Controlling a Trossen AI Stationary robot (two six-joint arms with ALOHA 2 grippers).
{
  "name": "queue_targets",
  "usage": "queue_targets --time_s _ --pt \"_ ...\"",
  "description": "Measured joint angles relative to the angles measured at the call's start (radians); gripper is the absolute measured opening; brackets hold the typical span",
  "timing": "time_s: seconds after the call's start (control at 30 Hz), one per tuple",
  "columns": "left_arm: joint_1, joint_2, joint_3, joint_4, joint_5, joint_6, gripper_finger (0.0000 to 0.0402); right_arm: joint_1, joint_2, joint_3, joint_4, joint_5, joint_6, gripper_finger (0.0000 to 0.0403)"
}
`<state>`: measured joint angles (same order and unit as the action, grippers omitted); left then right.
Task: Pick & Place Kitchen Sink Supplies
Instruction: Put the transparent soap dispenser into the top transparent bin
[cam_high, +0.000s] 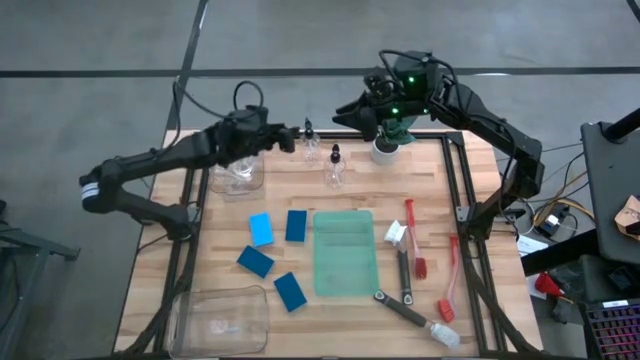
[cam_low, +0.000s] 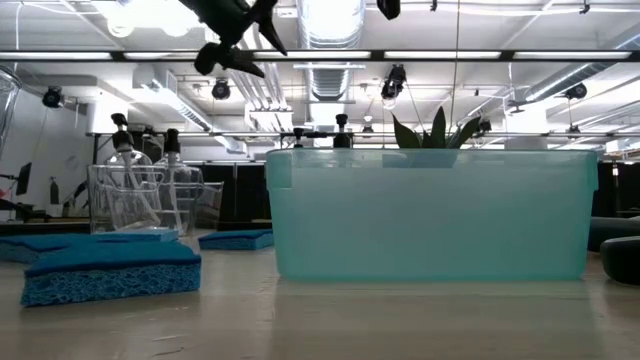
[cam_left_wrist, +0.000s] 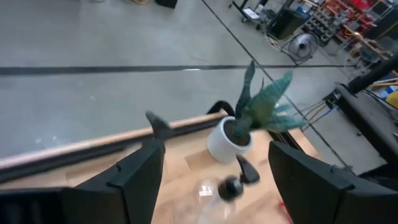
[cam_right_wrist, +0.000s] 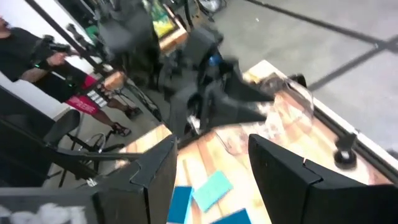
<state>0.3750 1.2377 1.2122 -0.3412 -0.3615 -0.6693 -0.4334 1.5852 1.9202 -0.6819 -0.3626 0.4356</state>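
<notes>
the clear bottle (cam_high: 309, 141) stands just beside your left gripper (cam_high: 291, 137), whose fingers are spread wide and empty; centre them round its body before closing.

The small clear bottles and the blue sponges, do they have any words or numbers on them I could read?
None can be read.
Small clear plastic bottles with black tops: no label shows.
Flat blue rectangular sponges: plain, no print.
Pale green translucent plastic bin: no lettering.
Background shelves, left wrist view: too blurred to read.

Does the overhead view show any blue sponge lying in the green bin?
No, all four blue sponges lie on bare wood beside the green bin.
</notes>
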Motion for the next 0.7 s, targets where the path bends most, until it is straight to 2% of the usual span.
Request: queue_targets --time_s 0.2,0.37,0.53,0.7 --pt "0.068 0.113 0.108 -0.017 0.058 0.020 0.0280 -0.002 0.000 0.000 -0.023 0.000 0.003 0.0194" --pt "0.118 0.216 0.197 -0.120 0.091 -0.012 0.0280 -0.001 -0.002 0.000 -0.053 -0.001 0.003 0.0194" --pt "0.136 0.312 0.268 -0.149 0.118 -0.021 0.0280 -0.001 -0.003 0.000 -0.086 -0.001 -0.001 0.0194" --pt "0.135 0.389 0.338 -0.202 0.099 -0.014 0.0280 -0.001 -0.004 0.000 -0.101 -0.002 -0.002 0.0194"
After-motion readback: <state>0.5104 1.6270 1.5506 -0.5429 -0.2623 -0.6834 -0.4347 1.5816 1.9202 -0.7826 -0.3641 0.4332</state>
